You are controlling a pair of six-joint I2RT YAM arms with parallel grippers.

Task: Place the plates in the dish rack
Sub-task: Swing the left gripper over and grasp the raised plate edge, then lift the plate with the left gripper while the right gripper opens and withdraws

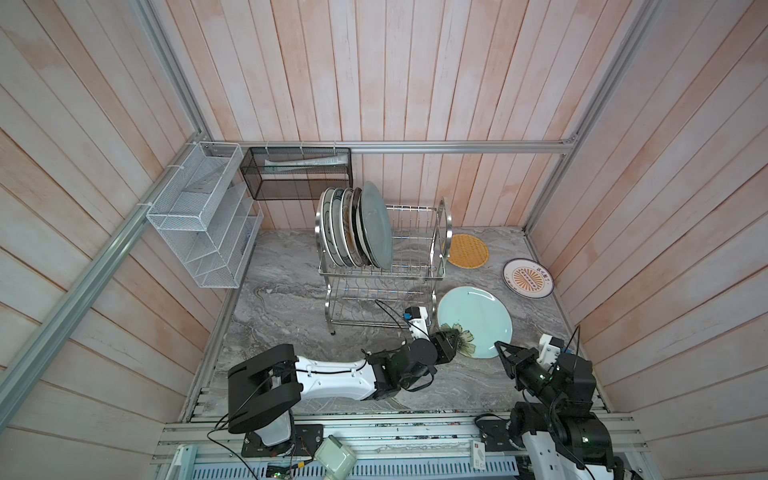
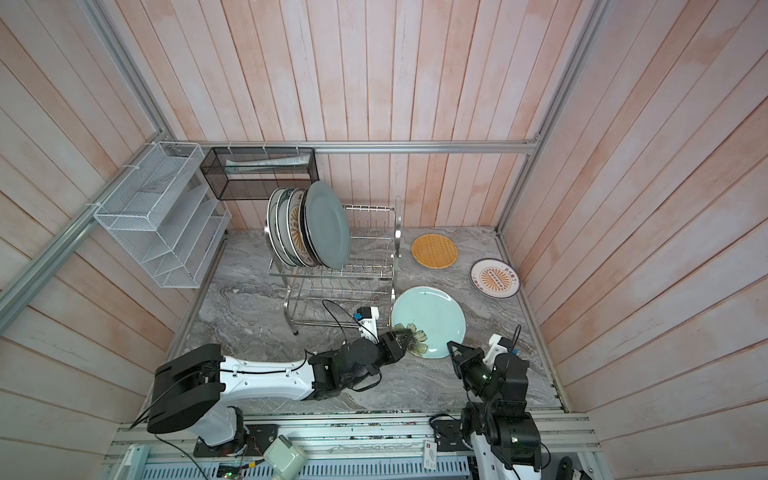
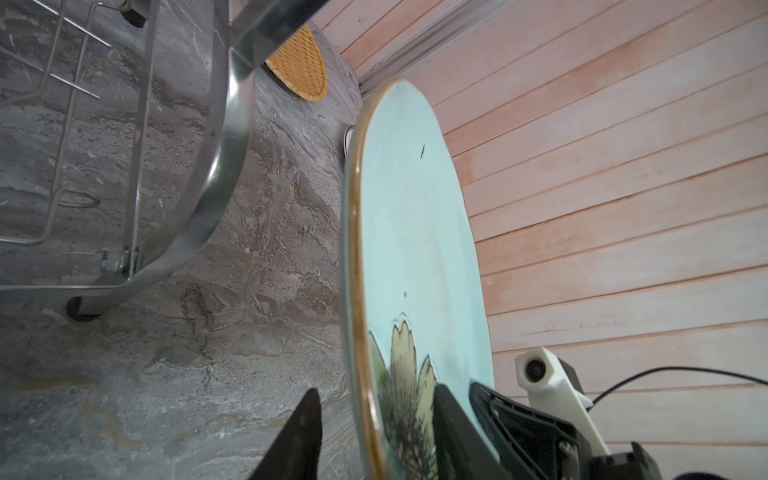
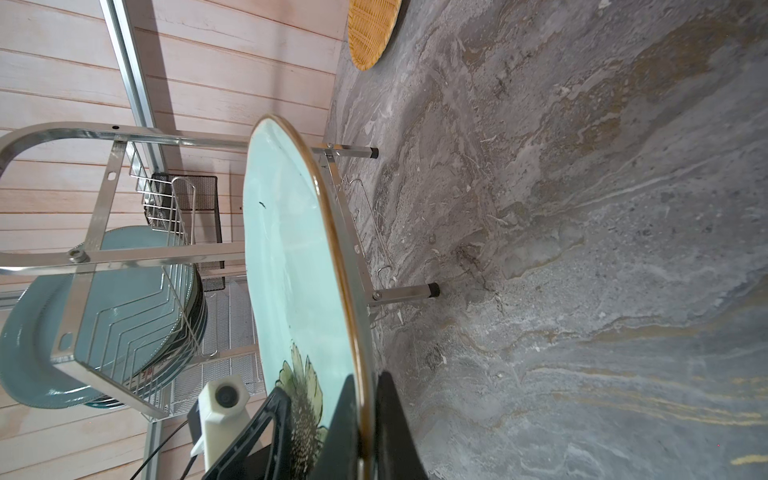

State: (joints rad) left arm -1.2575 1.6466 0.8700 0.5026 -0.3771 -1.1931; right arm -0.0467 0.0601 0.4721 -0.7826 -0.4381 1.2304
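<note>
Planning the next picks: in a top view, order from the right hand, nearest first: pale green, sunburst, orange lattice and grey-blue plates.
1. pale green plate, in the right hand
2. sunburst plate, far right
3. orange lattice plate, right of rack
4. grey-blue plate, in rack

I see whitewashed pink plank walls closing the cell on three sides, the boards upright at the back and slanting on both flanks. Aluminium rails frame them. The worktop is grey veined stone with brownish streaks. A white mesh organiser hangs on the left wall, and a black mesh basket hangs on the back wall just beside it. Slotted aluminium profile edges the near side. The light is soft and even
</note>
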